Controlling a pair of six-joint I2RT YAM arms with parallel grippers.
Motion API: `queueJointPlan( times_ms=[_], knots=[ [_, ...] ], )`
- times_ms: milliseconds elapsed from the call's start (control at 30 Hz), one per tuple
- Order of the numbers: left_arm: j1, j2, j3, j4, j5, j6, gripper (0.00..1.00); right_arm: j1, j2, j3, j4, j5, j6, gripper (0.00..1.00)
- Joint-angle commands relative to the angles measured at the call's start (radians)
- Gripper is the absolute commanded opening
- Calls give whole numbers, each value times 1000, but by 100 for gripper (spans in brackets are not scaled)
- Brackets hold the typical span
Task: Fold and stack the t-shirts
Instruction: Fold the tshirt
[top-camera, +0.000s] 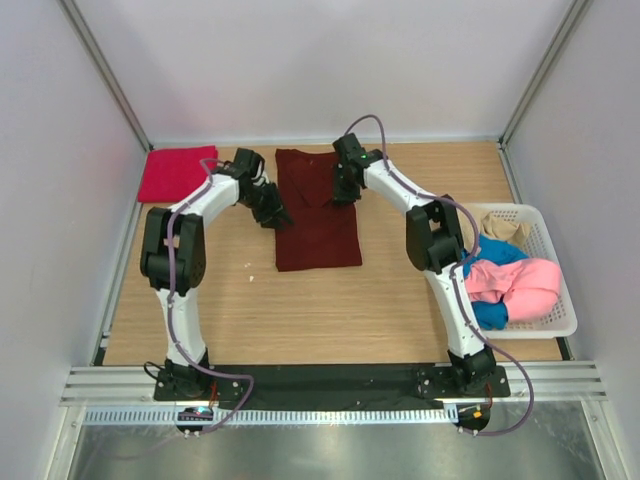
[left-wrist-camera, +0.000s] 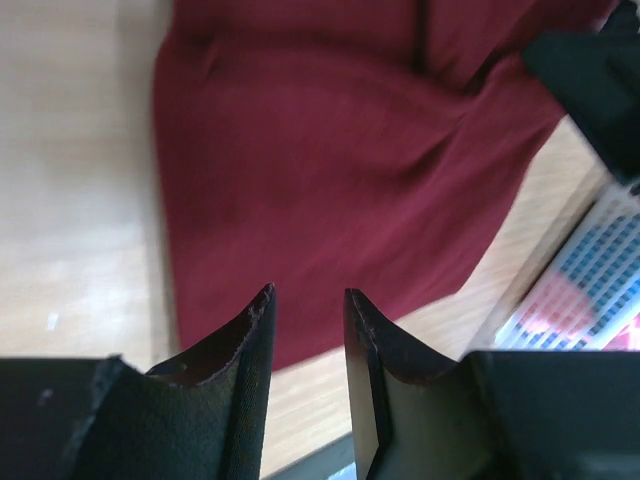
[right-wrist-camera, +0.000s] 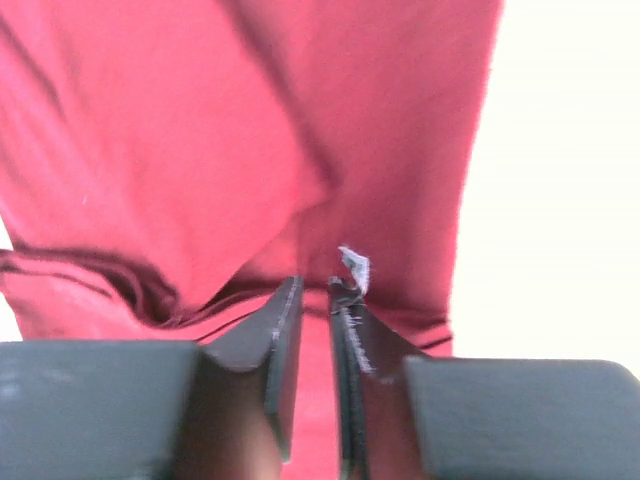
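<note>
A dark maroon t-shirt (top-camera: 318, 235) lies flat in the middle of the table, rumpled at its collar end. My left gripper (top-camera: 278, 215) hovers at the shirt's left edge. In the left wrist view it (left-wrist-camera: 308, 290) is open, with bare wood showing through the gap and the shirt (left-wrist-camera: 320, 160) just past the tips. My right gripper (top-camera: 343, 192) is over the shirt's right side. In the right wrist view its jaws (right-wrist-camera: 315, 282) stand narrowly apart above puckered cloth (right-wrist-camera: 250, 130), beside a small white tag (right-wrist-camera: 355, 268). A folded crimson t-shirt (top-camera: 175, 172) lies at the back left.
A white slatted basket (top-camera: 545, 328) stands at the right edge and also shows in the left wrist view (left-wrist-camera: 600, 280). It holds a pink t-shirt (top-camera: 520, 280), a blue one (top-camera: 495, 250) and a beige one (top-camera: 505, 228). White walls enclose the table.
</note>
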Motion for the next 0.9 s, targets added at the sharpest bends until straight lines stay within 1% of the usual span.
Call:
queueJointPlan(
  times_ms=[0,33,133,167,200,233,267,333,367,400,467,500,533,600,700,767,867],
  knots=[
    [-1,70,129,78,57,-13,34,-44,-44,38,41,-65,-25,26],
    [-1,116,154,87,78,-19,34,-59,-61,29,60,-92,-26,27],
    [-1,181,204,123,121,-33,32,-77,-133,-37,111,-195,-12,34],
    [0,196,214,127,129,-35,31,-90,-147,-72,125,-232,6,35],
    [2,209,229,135,137,-36,30,-91,-168,-91,136,-313,18,34],
    [5,234,235,140,156,-36,29,-97,-176,-115,166,-350,24,31],
    [8,245,241,150,166,-36,28,-108,-187,-168,185,-396,32,19],
    [14,265,255,160,186,-36,26,-111,-207,-229,253,-485,64,5],
    [17,284,260,164,195,-36,25,-114,-210,-283,278,-507,73,1],
    [23,294,266,166,196,-41,24,-120,-213,-311,336,-525,101,1],
    [33,324,274,178,210,-53,23,-131,-209,-379,383,-565,132,1],
    [42,336,278,186,215,-58,22,-149,-207,-403,459,-579,174,1],
    [48,348,296,186,222,-64,22,-159,-196,-440,488,-597,191,1],
    [56,385,321,187,235,-67,21,-194,-175,-457,562,-611,215,1],
    [71,429,358,192,252,-79,19,-229,-120,-456,622,-637,244,1],
    [80,448,376,190,258,-85,19,-258,-60,-413,614,-657,248,1],
    [86,468,384,183,273,-82,18,-284,-21,-370,556,-647,229,1]
  ],
)
